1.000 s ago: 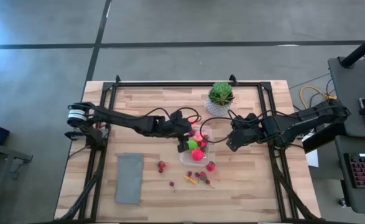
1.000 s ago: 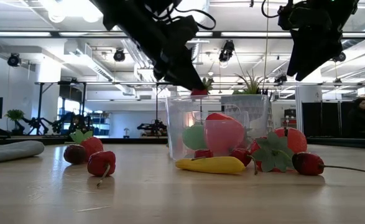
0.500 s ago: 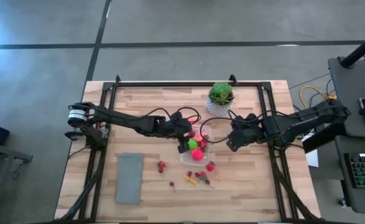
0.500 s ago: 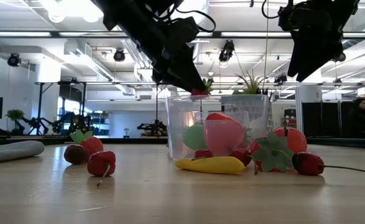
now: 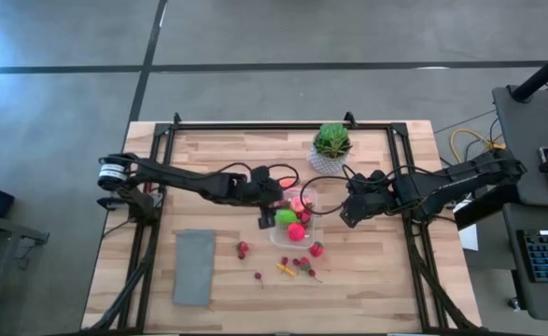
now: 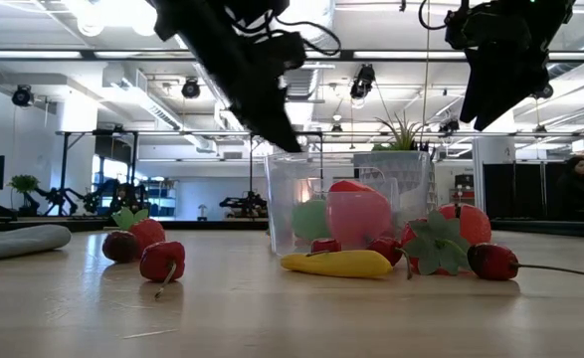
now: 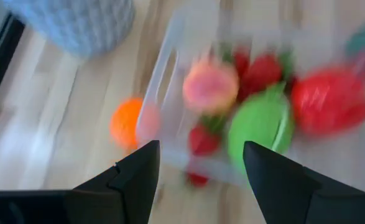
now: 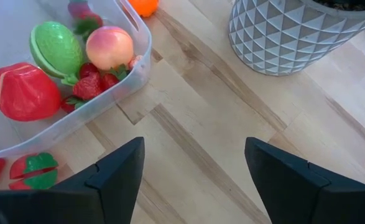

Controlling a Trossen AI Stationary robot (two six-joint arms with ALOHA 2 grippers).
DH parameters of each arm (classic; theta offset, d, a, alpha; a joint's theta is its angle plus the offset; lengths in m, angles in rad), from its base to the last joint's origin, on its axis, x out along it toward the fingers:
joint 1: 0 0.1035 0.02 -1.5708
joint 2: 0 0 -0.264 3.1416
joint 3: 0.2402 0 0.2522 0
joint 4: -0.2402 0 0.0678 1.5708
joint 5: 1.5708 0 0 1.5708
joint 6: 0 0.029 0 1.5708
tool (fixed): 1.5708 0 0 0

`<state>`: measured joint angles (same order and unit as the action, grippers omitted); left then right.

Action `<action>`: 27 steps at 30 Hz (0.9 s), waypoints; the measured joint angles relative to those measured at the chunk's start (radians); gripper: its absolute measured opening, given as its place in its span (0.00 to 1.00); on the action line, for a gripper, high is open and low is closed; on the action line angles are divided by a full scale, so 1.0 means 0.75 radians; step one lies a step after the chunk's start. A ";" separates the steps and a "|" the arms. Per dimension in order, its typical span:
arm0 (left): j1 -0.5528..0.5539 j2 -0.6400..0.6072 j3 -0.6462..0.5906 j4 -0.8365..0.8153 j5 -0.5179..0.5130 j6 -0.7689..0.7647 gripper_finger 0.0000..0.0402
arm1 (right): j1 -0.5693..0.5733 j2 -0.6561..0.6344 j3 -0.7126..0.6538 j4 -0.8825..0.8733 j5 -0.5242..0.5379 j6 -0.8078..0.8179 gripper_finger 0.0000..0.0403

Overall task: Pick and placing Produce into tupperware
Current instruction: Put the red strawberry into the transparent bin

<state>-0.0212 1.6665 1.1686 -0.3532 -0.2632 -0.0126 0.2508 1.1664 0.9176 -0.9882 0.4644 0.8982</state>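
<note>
— Produce [image 5: 295, 227], where's it at?
— Mostly in the tub [image 5: 307, 210], mid-table; some loose bits lie in front of it.
— Grippers?
— Left gripper [image 5: 266, 218] is raised at the tub's left edge, fingers apart, empty. Right gripper [image 5: 346, 211] is raised just right of it, spread wide, empty.

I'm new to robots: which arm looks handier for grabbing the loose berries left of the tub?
Probably the left. Its open, empty end effector hangs on the tub's left side, nearest those berries; the right one waits beyond.

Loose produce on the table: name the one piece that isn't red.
The yellow banana-shaped piece, lying just in front of the tupperware. The other loose pieces beside it and farther left are red berries.
</note>
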 joint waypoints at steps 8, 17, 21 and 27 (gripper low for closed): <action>0.001 -0.048 -0.031 -0.178 0.002 0.066 0.54 | -0.001 0.000 -0.013 0.001 0.018 -0.006 0.68; 0.052 -0.031 -0.159 -0.041 0.062 0.144 0.54 | -0.001 0.001 -0.014 0.003 0.023 -0.009 0.68; 0.084 -0.031 -0.198 0.025 0.110 0.181 0.54 | -0.001 0.001 -0.013 0.008 0.010 -0.010 0.67; 0.113 -0.028 -0.212 0.165 0.154 0.281 0.54 | -0.003 0.001 -0.013 0.011 0.011 -0.023 0.66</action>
<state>0.0634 1.6455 1.0096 -0.2293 -0.1480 0.1983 0.2485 1.1667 0.9077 -0.9802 0.4728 0.8806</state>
